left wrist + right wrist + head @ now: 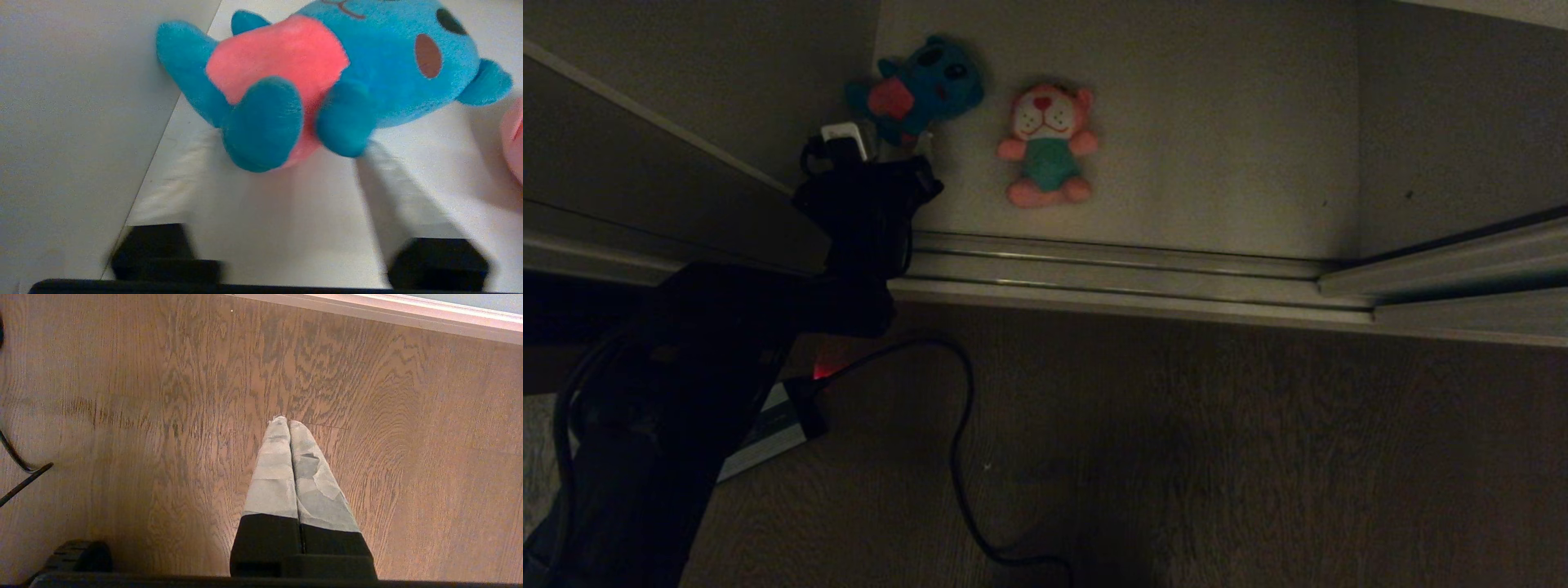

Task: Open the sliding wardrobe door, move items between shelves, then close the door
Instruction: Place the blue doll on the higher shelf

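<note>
We are hovering our left claw (pixel 913 145), fingers spread and empty, just short of the blue toy (pixel 327 77) on the shelf (pixel 1217 147); closing early risks pinching only a leg.

Right claw (pixel 286 424), fingers pressed together, above wood-grain floor (pixel 163 416) near pale track strip (pixel 388 314)

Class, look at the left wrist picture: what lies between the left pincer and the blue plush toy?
Nothing: only bare off-white shelf separates the left pincer from the blue plush toy. The left wrist view shows this gap plainly.
</note>
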Tool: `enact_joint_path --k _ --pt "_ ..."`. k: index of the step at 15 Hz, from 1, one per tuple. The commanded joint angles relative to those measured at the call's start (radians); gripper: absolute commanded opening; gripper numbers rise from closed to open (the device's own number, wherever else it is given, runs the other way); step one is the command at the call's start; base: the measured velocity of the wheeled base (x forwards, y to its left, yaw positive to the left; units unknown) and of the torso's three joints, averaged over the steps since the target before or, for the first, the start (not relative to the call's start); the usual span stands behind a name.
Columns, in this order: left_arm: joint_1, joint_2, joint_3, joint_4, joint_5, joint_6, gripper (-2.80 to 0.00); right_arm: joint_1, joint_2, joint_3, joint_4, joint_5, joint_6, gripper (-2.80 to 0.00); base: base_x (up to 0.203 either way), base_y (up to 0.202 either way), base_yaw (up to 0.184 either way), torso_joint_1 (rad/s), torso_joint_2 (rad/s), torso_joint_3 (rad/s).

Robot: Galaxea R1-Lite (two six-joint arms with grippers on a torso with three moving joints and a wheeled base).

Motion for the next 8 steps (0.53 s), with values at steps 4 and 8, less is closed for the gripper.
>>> enact_joint_path --k 4,8 --pt "0.000 0.000 -0.002 -0.002 -0.006 -0.002 -2.80 0.000 0.002 0.003 0.000 0.001 0.000 -2.80 0.000 0.000 0.000 0.000 0.00 0.000" --pt "-0.001 -0.003 -0.001 -0.008 -0.014 -0.011 -2.80 0.000 0.002 0.003 0.000 0.001 0.000 -2.80 0.000 0.000 0.000 0.000 0.00 0.000"
